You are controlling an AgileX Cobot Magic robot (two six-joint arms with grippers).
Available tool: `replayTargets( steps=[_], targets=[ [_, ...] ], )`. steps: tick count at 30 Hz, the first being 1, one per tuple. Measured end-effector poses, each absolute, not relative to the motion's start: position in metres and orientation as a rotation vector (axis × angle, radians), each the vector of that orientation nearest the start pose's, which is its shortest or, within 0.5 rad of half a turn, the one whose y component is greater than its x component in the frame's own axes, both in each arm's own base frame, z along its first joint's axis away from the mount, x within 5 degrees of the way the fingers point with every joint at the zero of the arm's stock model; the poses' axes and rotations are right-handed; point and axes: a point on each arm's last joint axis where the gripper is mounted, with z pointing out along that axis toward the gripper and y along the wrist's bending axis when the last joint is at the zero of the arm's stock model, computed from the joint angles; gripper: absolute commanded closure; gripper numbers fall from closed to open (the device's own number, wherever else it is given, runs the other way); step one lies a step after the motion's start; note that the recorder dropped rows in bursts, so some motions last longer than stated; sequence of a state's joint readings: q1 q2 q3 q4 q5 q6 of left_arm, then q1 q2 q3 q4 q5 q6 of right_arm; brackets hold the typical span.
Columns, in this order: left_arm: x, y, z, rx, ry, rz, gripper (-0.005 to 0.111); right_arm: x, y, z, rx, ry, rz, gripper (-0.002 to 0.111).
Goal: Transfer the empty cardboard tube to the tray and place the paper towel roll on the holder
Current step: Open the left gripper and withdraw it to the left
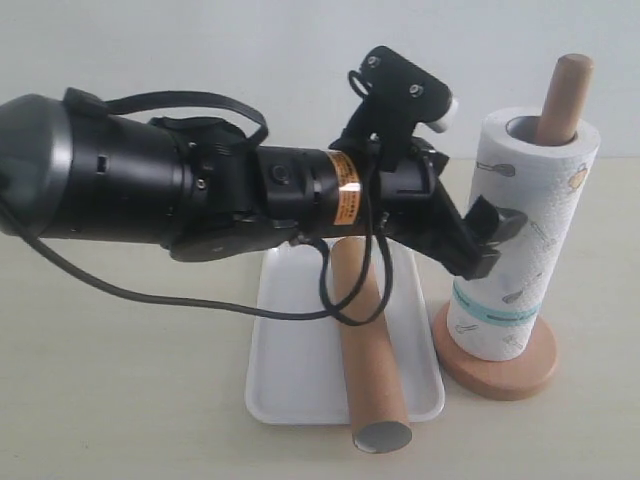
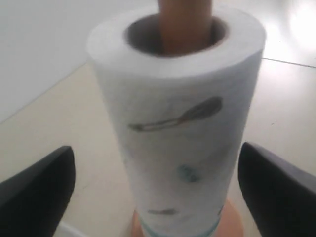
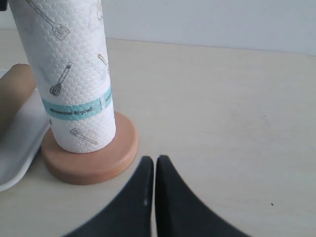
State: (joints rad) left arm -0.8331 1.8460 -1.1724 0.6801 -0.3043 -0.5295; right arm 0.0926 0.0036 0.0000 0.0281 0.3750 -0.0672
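The paper towel roll (image 1: 530,240) (image 2: 180,123) (image 3: 69,74) stands upright on the holder, whose pole (image 1: 565,95) (image 2: 185,22) sticks out of the core. The roll rests on the holder's round base (image 1: 520,378) (image 3: 91,160). My left gripper (image 1: 488,242) (image 2: 157,190) is open, both fingers still short of the roll. The empty cardboard tube (image 1: 372,360) (image 3: 17,86) lies lengthwise in the white tray (image 1: 292,375) (image 3: 19,143), its near end jutting over the rim. My right gripper (image 3: 154,160) is shut and empty, well above the tabletop.
The left arm's black body (image 1: 150,185) and its cable span the left and middle of the exterior view, above the tray. Bare beige tabletop (image 3: 222,108) lies to the right of the holder. A white wall stands behind.
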Motion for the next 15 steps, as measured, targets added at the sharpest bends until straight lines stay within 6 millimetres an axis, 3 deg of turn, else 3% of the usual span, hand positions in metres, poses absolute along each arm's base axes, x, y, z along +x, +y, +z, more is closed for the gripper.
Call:
replayTargets(
  steps=[3, 5, 6, 9, 10, 15],
  targets=[
    [0.268, -0.298, 0.236, 0.996, 1.715, -0.615, 0.025, 0.053, 0.006, 0.179, -0.131, 1.858, 0.045, 0.107],
    [0.263, -0.28, 0.236, 0.974, 1.745, -0.602, 0.037, 0.053, 0.006, 0.179, -0.131, 1.858, 0.045, 0.107],
    [0.259, -0.271, 0.238, 0.957, 1.757, -0.602, 0.046, 0.053, 0.006, 0.179, -0.131, 1.858, 0.045, 0.107],
    [0.247, -0.246, 0.244, 0.882, 1.796, -0.619, 0.095, 0.053, 0.006, 0.179, -0.131, 1.858, 0.045, 0.107],
    [0.243, -0.239, 0.249, 0.855, 1.798, -0.629, 0.101, 0.053, 0.006, 0.179, -0.131, 1.858, 0.045, 0.107],
    [0.218, -0.211, 0.264, 0.797, 1.796, -0.639, 0.101, 0.053, 0.006, 0.179, -0.131, 1.858, 0.045, 0.107]
  ],
)
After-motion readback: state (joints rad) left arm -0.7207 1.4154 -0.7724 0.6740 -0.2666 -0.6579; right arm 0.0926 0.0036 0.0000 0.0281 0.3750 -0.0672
